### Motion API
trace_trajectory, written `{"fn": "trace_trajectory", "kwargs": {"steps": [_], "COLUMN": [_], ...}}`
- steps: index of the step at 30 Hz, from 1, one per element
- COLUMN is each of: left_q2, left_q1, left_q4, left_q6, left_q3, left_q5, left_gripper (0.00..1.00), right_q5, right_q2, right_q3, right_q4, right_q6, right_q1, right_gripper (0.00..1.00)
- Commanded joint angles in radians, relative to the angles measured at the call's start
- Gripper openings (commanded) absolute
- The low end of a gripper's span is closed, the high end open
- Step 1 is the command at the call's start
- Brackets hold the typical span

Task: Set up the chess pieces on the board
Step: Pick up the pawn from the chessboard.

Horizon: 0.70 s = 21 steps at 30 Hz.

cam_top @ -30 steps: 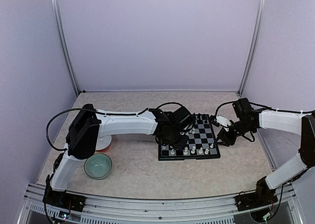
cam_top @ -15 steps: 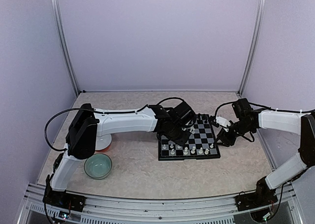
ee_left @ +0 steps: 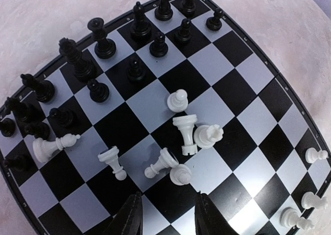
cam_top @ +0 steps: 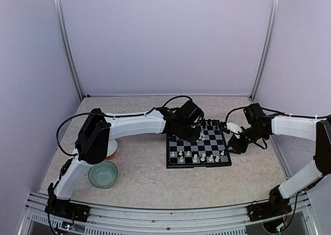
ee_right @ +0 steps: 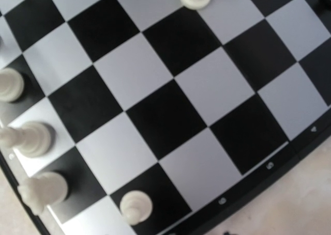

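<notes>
Left fingers [ee_left: 132,219] moved up board [ee_left: 248,85]; green bowl [cam_top: 90,174] well apart.

Tiny pale digits [ee_right: 269,166] are showing on the black rim of the board [ee_right: 302,142] in the right wrist view, seemingly reading 5 and 6; other marks are proving too blurred.

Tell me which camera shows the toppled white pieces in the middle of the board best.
The left wrist view: it looks down on the toppled white pieces from close by, each one distinct. The top view shows only tiny pale specks there; the right wrist view shows another part of the board, not them.
</notes>
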Motion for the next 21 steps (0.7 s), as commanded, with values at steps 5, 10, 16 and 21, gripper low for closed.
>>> {"fn": "trace_trajectory", "kwargs": {"steps": [5,10,16,21], "left_q2": [0.072,0.099,0.136,0.141], "left_q1": [0.024,0.033,0.035,0.037], "left_q4": [0.092,0.112,0.118,0.132], "left_q6": [-0.031,-0.048,-0.058,-0.056], "left_q3": [0.044,0.065,0.102,0.107], "left_q5": [0.057,0.074,0.090,0.087], "left_gripper": [0.36,0.36,0.35,0.35], "right_q5": [0.009,0.011,0.010,0.012], "right_q2": [0.005,0.005,0.007,0.009], "right_q3": [-0.008,-0.008,-0.008,-0.008], "right_q4": [-0.018,-0.018,-0.020,-0.020], "right_q6": [-0.006,-0.006,-0.007,-0.009], "right_q1": [0.010,0.010,0.012,0.014], "right_gripper": [0.46,0.46,0.46,0.46]}}
